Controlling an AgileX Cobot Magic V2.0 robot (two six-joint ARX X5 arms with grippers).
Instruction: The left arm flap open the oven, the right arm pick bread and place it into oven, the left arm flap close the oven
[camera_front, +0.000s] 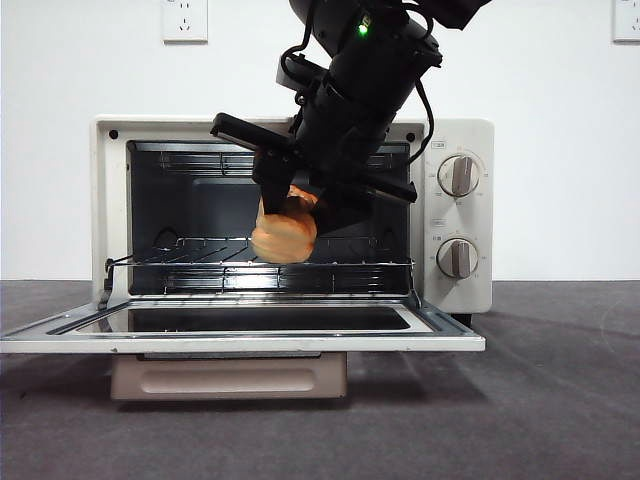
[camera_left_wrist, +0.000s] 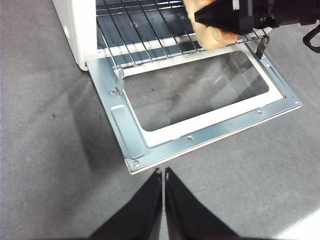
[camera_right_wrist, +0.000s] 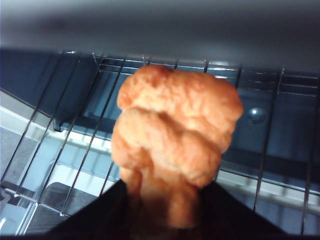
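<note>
Table (camera_front: 560, 400): dark grey, fine-textured covering, matte, with faint light streaks on the right side in the front view. Backdrop is a plain white wall (camera_front: 60, 180); two white sockets high up, one at upper left (camera_front: 185, 19) and one cut off at the upper right corner (camera_front: 627, 20).

Oven (camera_front: 455, 215): cream-white, standing on the table against the wall. Door (camera_front: 240, 338) dropped flat and horizontal, glass pane facing up, beige handle (camera_front: 228, 377) hanging below its front edge. Wire rack (camera_front: 200, 262) sits inside at mid height. Two round knobs stacked on the right panel, upper (camera_front: 459, 175) and lower (camera_front: 457, 257).

Right end effector (camera_front: 290, 205): enters from above, tilted, reaching into the oven opening. Jaws pinch the bread (camera_front: 285, 232) at its near end; loaf points into the cavity, just above the rack. Contact with the rack cannot be confirmed from any view.

Left end effector (camera_left_wrist: 163, 176): over the table in front of the open door, well clear of it, jaws pressed together, holding nothing.
</note>
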